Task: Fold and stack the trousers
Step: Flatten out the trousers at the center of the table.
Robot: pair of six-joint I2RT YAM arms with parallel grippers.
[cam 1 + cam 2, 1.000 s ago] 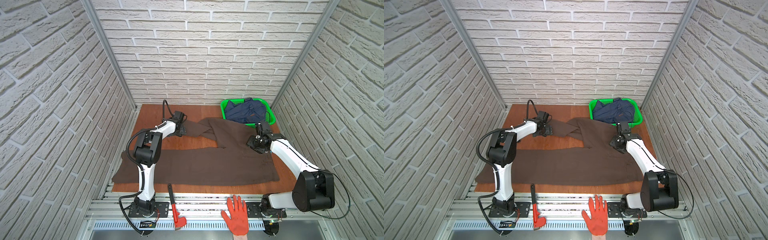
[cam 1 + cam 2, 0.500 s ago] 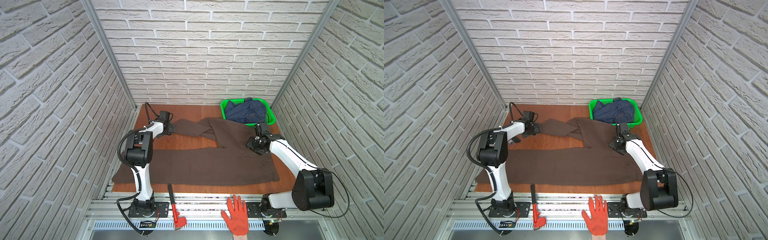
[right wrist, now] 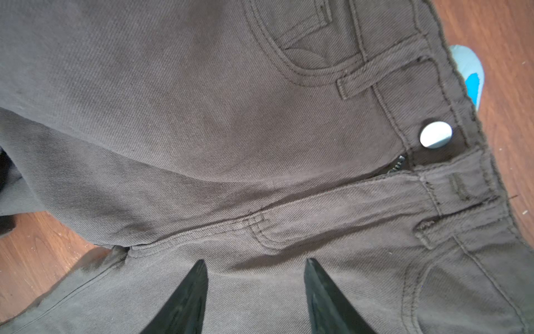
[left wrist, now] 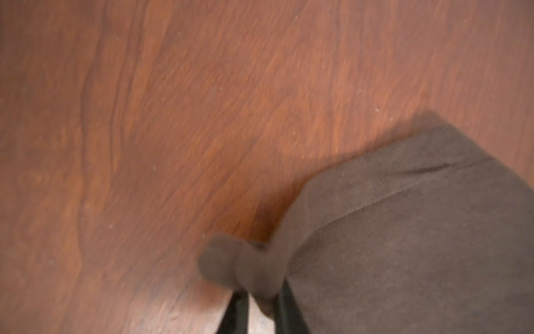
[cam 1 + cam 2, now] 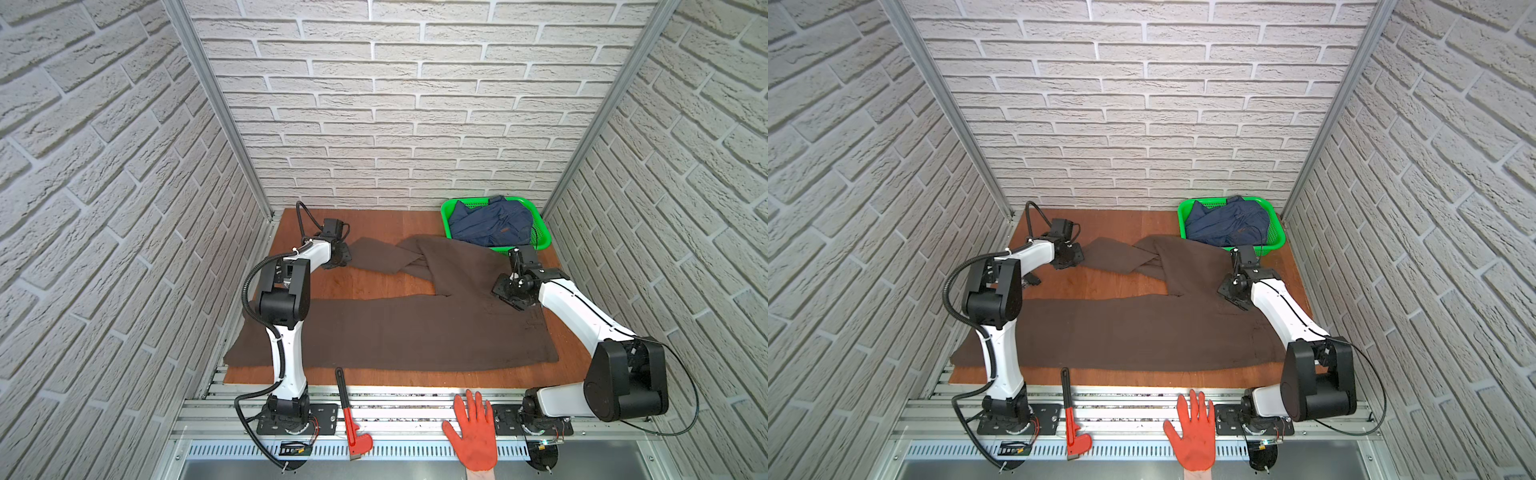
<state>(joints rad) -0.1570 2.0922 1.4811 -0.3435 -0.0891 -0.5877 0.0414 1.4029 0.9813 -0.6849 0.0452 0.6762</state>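
The dark brown trousers [image 5: 395,332] [image 5: 1121,332] lie spread on the wooden table, one leg along the front and the other bent toward the back left. At that far leg's end, my left gripper [image 5: 343,258] [image 5: 1074,255] is shut on the cuff. In the left wrist view a bunch of brown fabric [image 4: 245,266] sits pinched between the fingers of that gripper [image 4: 261,300]. My right gripper [image 5: 509,291] [image 3: 255,263] stands open just above the trousers [image 3: 231,115] near the fly and a silver button [image 3: 435,134], with nothing between its fingers.
A green basket [image 5: 542,232] at the back right holds a dark blue denim garment [image 5: 490,224]. On the front rail lie a red wrench [image 5: 349,411] and an orange-gloved hand [image 5: 473,432]. Brick walls stand close on three sides. Bare wood [image 5: 374,282] shows between the two legs.
My left gripper drew back leftward to the end of the far leg and closed on its cuff. The right gripper stayed over the waist area, still open.
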